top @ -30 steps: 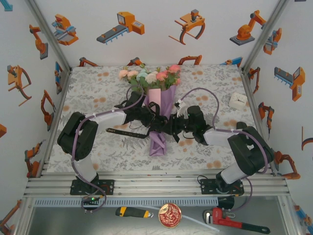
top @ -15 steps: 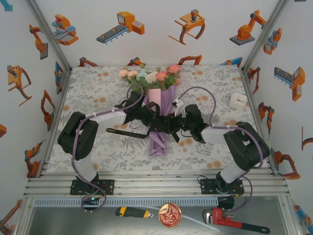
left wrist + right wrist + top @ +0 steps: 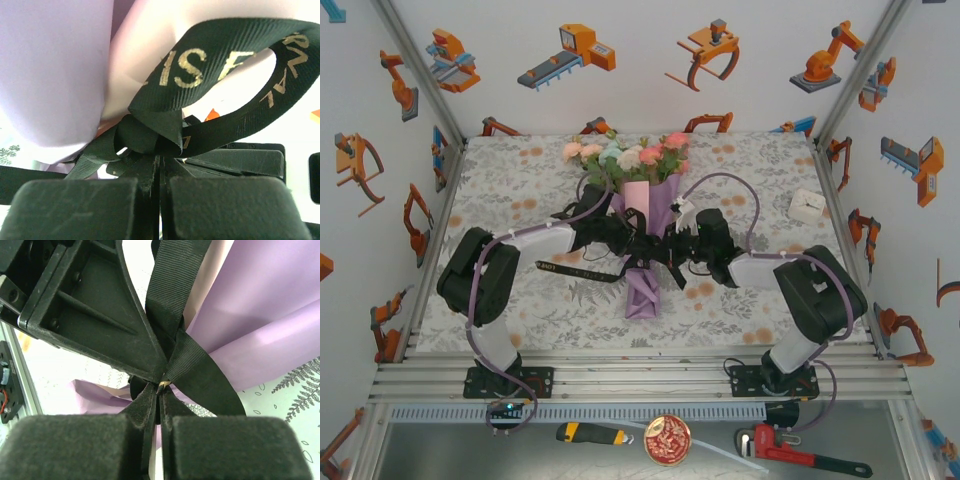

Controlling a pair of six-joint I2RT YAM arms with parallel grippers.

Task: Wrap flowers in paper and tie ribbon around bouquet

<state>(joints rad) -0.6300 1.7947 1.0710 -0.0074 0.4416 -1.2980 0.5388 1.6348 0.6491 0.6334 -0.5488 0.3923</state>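
Lying at centre of the top view, blooms toward the upper edge: the bouquet. Clamped tight on the ribbon at lower centre of the left wrist view: left gripper, under a knotted loop. Likewise pinching the ribbon, lower centre of the right wrist view: right gripper.

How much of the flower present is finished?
Done: the flowers sit wrapped in purple paper, and the black ribbon already has a knot and a loop. Now: the left tool and right tool both pinch the ribbon. Left: probably tightening the bow and letting go.
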